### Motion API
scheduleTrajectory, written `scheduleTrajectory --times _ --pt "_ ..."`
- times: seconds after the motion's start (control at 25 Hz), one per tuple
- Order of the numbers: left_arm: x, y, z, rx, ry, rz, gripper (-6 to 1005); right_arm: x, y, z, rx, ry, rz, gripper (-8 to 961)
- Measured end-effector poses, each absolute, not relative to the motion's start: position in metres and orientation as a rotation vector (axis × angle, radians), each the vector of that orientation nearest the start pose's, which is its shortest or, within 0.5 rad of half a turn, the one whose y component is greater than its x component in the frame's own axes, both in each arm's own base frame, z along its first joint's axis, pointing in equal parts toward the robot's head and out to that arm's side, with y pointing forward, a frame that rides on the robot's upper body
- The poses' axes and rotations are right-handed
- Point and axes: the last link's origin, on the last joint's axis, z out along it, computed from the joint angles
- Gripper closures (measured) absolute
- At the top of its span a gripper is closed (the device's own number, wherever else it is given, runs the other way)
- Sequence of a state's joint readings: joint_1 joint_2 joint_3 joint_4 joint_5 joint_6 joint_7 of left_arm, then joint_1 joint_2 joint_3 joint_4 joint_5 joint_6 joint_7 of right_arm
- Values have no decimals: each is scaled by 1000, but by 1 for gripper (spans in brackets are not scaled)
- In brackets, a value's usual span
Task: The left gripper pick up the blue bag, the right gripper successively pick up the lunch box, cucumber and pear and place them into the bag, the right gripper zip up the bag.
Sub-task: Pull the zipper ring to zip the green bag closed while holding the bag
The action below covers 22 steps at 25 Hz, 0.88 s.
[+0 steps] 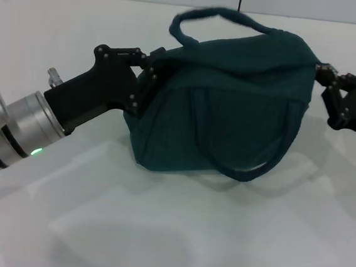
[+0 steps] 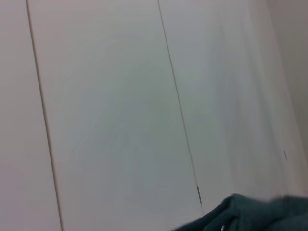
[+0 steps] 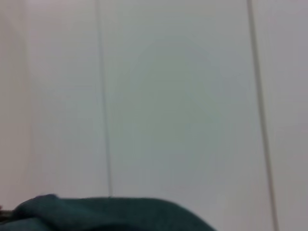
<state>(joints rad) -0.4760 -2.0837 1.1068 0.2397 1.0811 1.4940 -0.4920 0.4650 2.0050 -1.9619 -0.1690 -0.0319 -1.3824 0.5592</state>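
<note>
We see the blue bag (image 1: 225, 106) standing upright in the middle of the white desk (image 1: 156, 232), its bottom resting on the surface, one loop handle raised above its top and the other hanging down its near face. Our left claw (image 1: 151, 71) reaches in from the left and is pressed against the bag's left end near the top, its fingers clamped on the fabric there. Our right claw (image 1: 322, 78) comes in from the right and touches the bag's upper right corner; whether it grips the cloth or only touches it, we cannot tell. Both wrist views show only a pale panelled wall with a strip of the bag (image 2: 250, 214) (image 3: 106, 214) at the edge.
</note>
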Motion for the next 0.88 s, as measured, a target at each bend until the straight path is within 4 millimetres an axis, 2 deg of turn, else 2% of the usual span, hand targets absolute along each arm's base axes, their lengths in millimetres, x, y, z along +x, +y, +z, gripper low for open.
scheduleTrajectory --times 0.52,0.88 --pt "-248 318 -24 -2285 -144 -1088 941 304 307 -18 -2012 508 986 937" --pt "-241 321 -21 -2355 -232 -1152 937 310 310 -22 -2017 545 926 936"
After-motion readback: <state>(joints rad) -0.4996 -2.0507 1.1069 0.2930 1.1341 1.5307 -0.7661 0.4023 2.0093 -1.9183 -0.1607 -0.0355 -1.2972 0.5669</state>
